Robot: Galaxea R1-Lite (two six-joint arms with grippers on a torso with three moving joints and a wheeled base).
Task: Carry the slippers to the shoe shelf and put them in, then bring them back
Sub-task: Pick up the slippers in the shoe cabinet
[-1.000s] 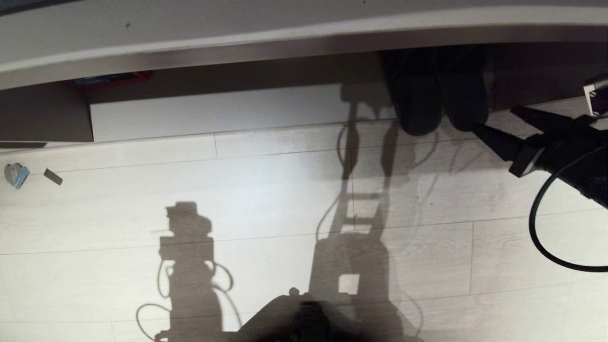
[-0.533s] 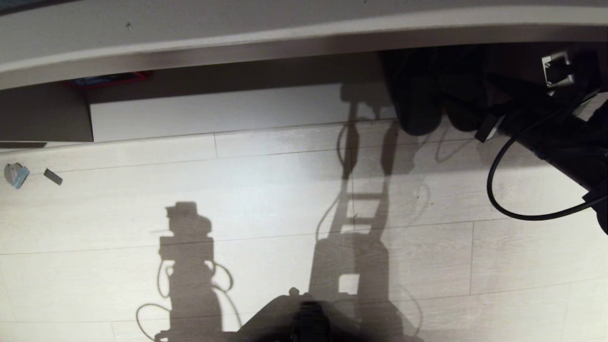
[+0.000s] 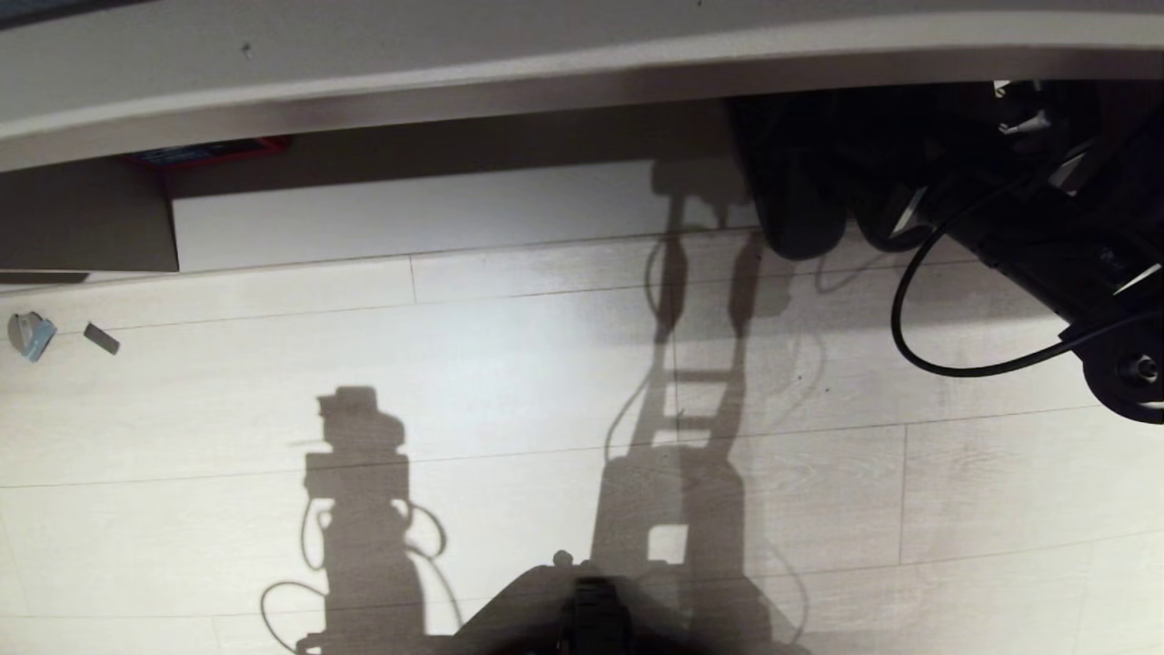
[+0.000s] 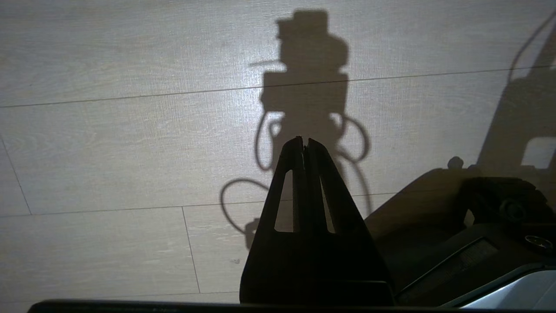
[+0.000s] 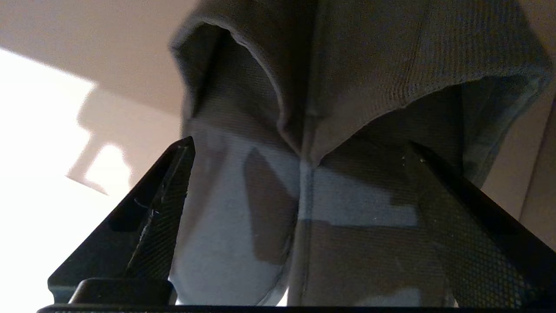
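- Reaching into the shelf (image 3: pixel 436 214) now, the right gripper (image 5: pixel 299 152) has advanced from the floor outside to the slippers (image 3: pixel 805 214) over the last second; its jaws have spread wider on the way and stand wide open at the pair, nothing held.
- That reads as the start of the return leg; the slippers are already shelved, and the next move is probably to close on both heels together.
- Slippers sit side by side at the shelf's right end, heels poking over its front edge onto the floor (image 3: pixel 546 382); a red-edged flat thing (image 3: pixel 209 151) lies deep in the left part.
- Left gripper (image 4: pixel 305 143) hangs over the floor, jaws closed on nothing.
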